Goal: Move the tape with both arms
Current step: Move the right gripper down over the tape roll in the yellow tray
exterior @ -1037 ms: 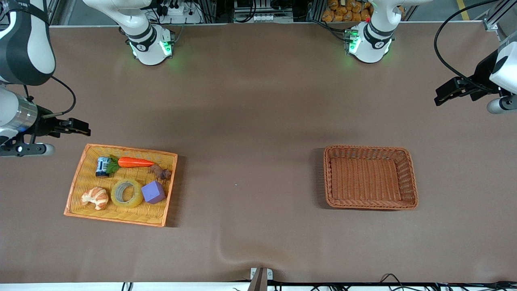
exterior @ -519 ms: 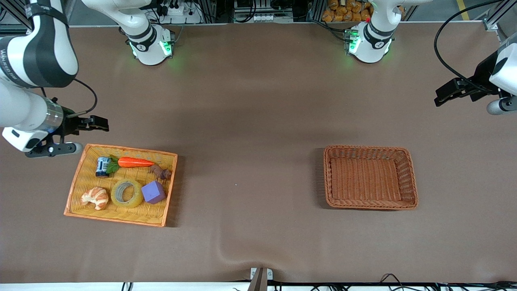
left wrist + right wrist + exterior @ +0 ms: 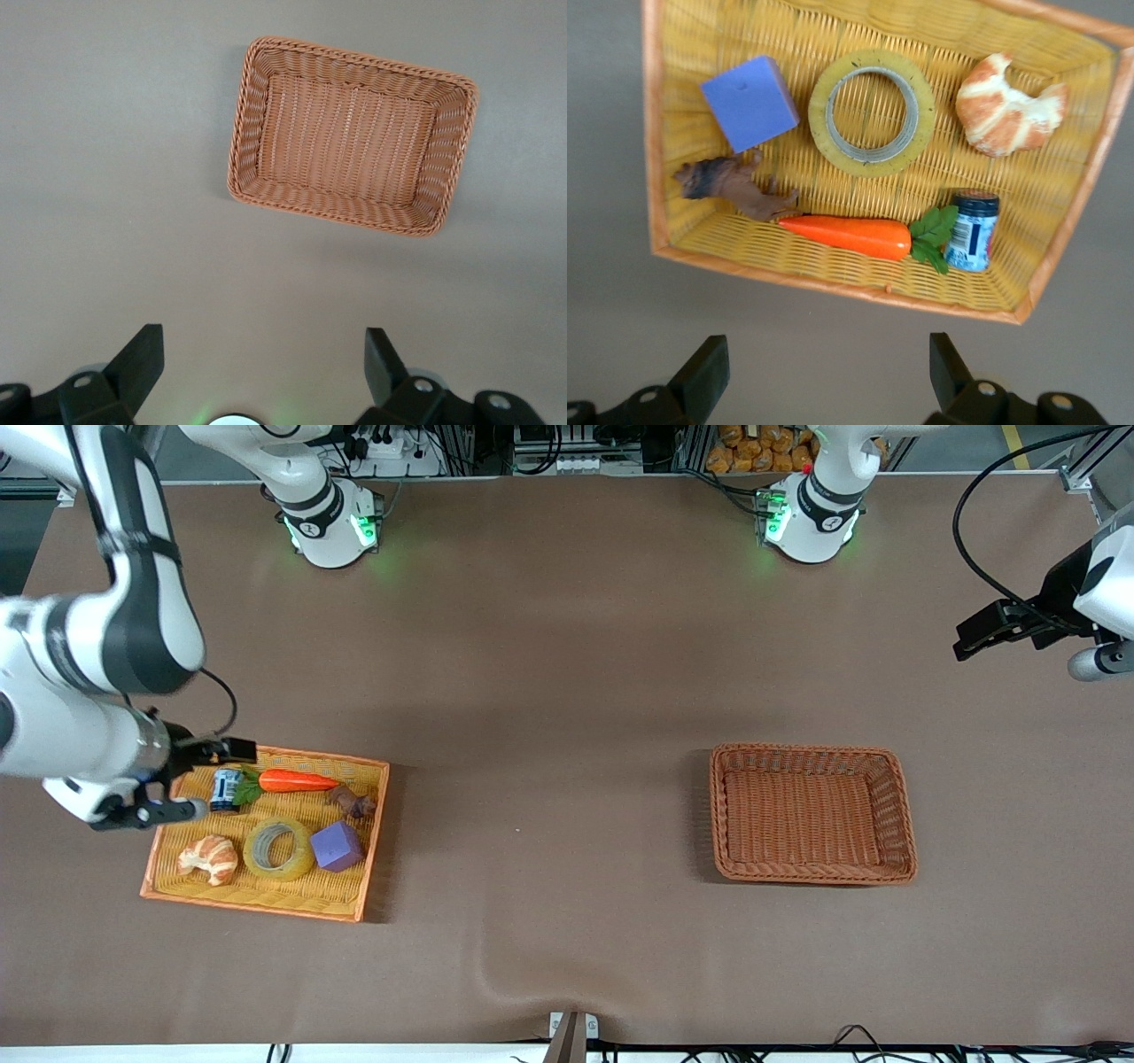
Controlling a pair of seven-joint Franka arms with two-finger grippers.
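- Since half a second ago: right claw shifted from the bare desk beside the yellow tray to over that tray's rim farthest from the front camera; right arm's white links swung lower in the front view with it.
- Left claw unchanged, waiting over the desk at the left arm's end, well apart from the yellow tray.
- Right claw: fingers spread wide, nothing between them, both black fingertips showing apart in the right wrist view over the brown desk just outside the tray.
- Left claw: fingers likewise spread wide and holding nothing, seen in the left wrist view above bare desk.
- Tape: lying flat in the yellow tray, on the half nearer the front camera, untouched by either claw.
- Within the tray: purple cube touching or just beside the tape toward the left arm's end; croissant just beside the tape toward the right arm's end.
- Farther from the front camera within the tray: orange carrot, small blue-labelled jar by its green leaves, brown lump near the cube.
- Brown wicker basket: well apart from the yellow tray, toward the left arm's end of the desk.
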